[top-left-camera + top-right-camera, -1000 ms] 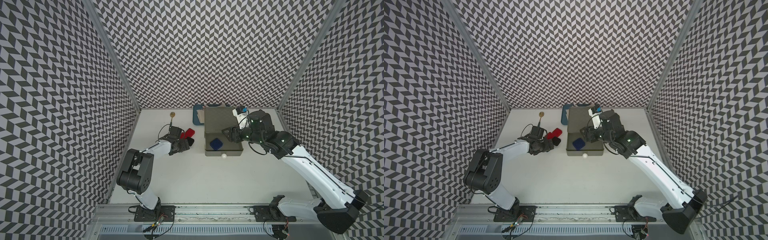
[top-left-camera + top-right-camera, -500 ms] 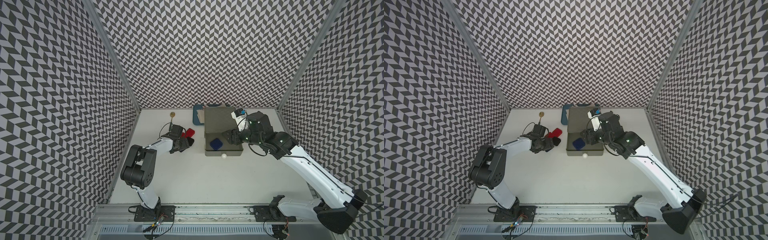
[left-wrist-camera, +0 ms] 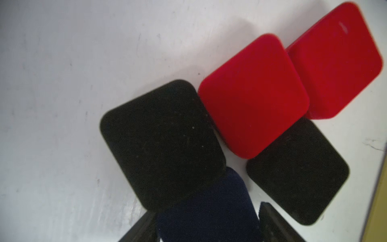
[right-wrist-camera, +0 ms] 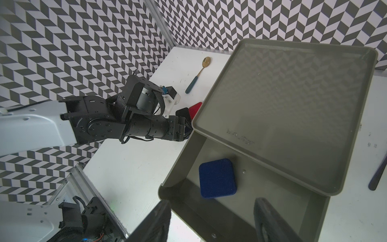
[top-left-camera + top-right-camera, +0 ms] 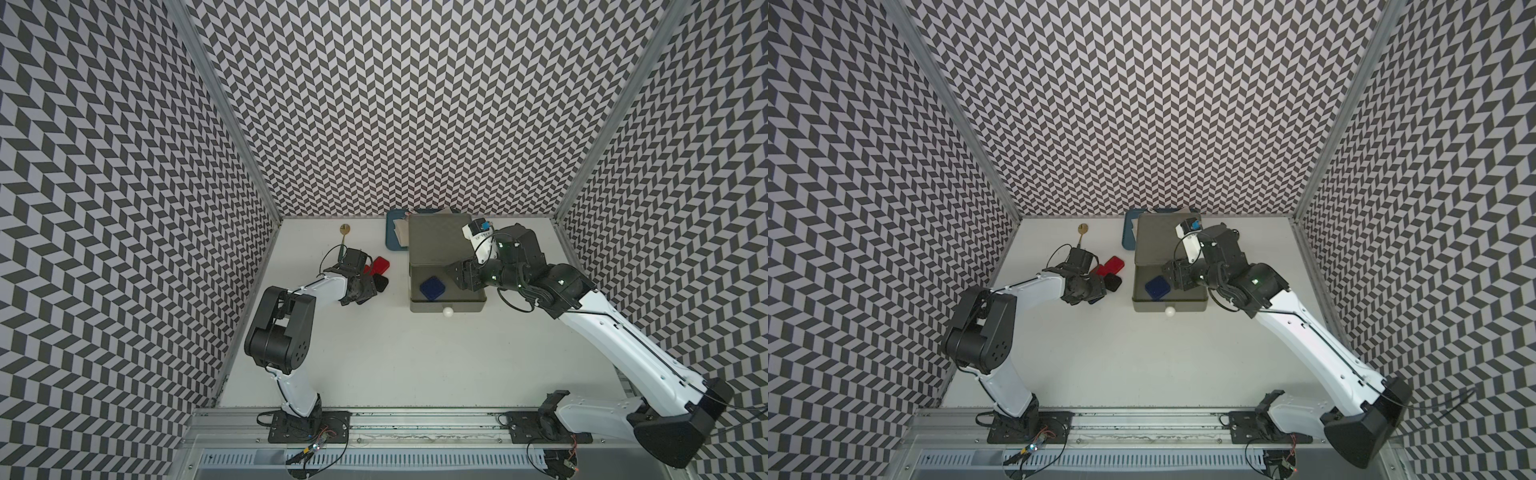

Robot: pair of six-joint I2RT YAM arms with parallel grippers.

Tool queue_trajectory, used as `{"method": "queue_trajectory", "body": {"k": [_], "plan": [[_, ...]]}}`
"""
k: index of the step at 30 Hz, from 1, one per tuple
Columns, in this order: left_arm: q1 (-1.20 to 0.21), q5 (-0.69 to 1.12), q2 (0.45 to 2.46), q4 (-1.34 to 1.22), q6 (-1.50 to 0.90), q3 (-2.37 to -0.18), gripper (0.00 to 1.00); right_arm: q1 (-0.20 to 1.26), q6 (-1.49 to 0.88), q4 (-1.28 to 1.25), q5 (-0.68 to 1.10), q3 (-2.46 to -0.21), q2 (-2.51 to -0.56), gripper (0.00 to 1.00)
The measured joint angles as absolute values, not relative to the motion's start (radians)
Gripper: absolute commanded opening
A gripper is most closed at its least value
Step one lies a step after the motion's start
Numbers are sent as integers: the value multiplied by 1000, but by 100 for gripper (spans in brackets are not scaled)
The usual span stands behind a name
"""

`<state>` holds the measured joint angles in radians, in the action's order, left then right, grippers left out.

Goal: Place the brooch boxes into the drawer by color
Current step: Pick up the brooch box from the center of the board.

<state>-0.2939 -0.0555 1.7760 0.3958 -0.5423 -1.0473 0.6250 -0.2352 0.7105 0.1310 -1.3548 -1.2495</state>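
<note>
— As the left end effector (image 3: pixel 207 211) narrows around the dark blue brooch box (image 3: pixel 209 194) on the worktop (image 3: pixel 62 83), pinched yet?
— Cannot tell. Right end effector (image 4: pixel 212 201) hangs spread over the grey drawer (image 4: pixel 261 180) holding its twin (image 4: pixel 217 178).

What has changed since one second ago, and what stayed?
The left gripper edged slightly toward the grey top drawer, and its jaws closed in on a dark blue brooch box, now against both its sides. The right gripper, open over that drawer, barely shifted. The other blue box inside, the red boxes and black boxes stayed.
</note>
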Motion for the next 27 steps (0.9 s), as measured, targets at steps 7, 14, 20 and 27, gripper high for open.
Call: {"method": "queue_trajectory", "body": {"k": [7,14,20,27], "plan": [[-294,-49,1737,413,-496,-1018,74,625,-236,710,145,-1355,-1250,67],[-294,-7,1569,458,-393,-1006,74,625,-244,704,160,-1355,-1250,67],[-294,46,1384,459,-282,-1006,73,624,-258,701,199,-1356,-1250,68],[-308,133,1126,363,-129,-927,70,619,-278,693,270,-1422,-1250,71]]}}
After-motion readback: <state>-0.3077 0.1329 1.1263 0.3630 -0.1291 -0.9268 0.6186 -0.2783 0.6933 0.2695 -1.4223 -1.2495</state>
